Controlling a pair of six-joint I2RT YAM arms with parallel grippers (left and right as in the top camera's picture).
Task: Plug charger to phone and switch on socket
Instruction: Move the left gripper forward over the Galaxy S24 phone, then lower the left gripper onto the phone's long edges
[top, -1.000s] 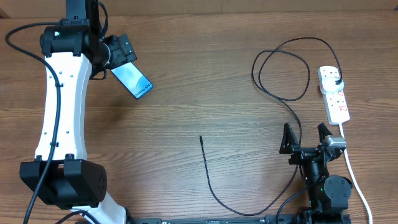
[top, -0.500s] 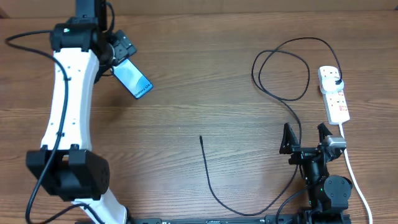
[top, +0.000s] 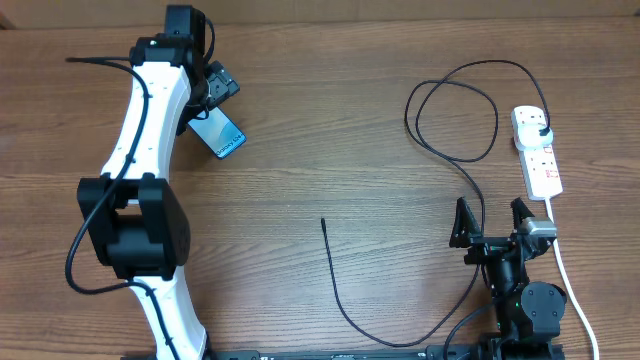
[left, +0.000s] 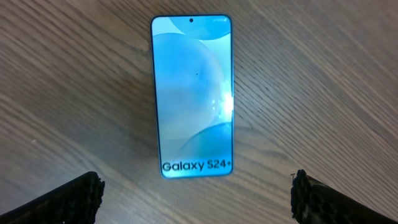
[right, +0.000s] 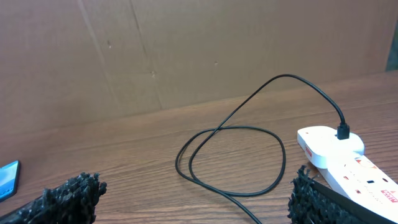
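The left claw (left: 196, 190) hangs over the far left of the surface (top: 330, 150), its two fingers spread wide and nothing between them. The phone (left: 191, 96) lies flat and face up just ahead of the fingertips, its screen lit. Its long sides run straight away from the claw, and the end reading "Galaxy S24+" is nearest to it. It sits roughly centred in the gap, so to my eye the step in hand is taking hold of the phone.

To do that well, I'd bring the claw forward and down squarely, so each finger meets a long edge at the same time. A lopsided touch would likely spin a slab that slim on the wood. I'd grip low on the edges, not on the glass. I'd also leave the near end clear, as that is probably where the port is.

Further right, the charger (top: 450, 110) has its connector tip (top: 323, 220) lying loose. It is well apart from the left claw and off to the right claw's left. The right claw (top: 490, 222) is raised with its fingers apart and empty. In the right wrist view the cable's loops lie ahead of it. The socket (top: 541, 160) is ahead and to its right, with the black plug (top: 541, 122) already seated in it. I can't tell whether the switch is on.
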